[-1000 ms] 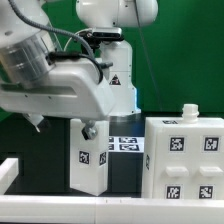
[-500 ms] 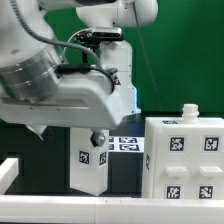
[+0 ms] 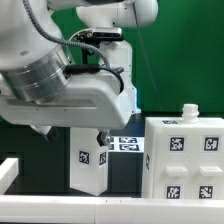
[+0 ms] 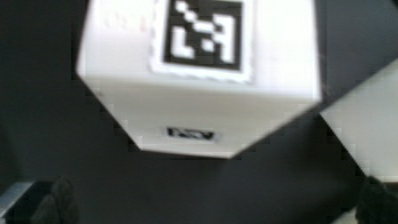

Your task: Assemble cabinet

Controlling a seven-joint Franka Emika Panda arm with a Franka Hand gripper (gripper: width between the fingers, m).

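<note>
Open hand (image 3: 100, 133) above upright panel (image 3: 88, 156)

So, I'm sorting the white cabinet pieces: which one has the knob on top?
The wide box at the exterior view's right: the small knob stands on its top. The narrow upright piece beside it has none.

- A narrow dark gap on the surface (image 3: 125, 170) separates the upright panel (image 3: 88, 155) from the cabinet body (image 3: 185, 160) at the exterior view's right.
- The arm (image 3: 60, 85) approaches from above the panel.
</note>
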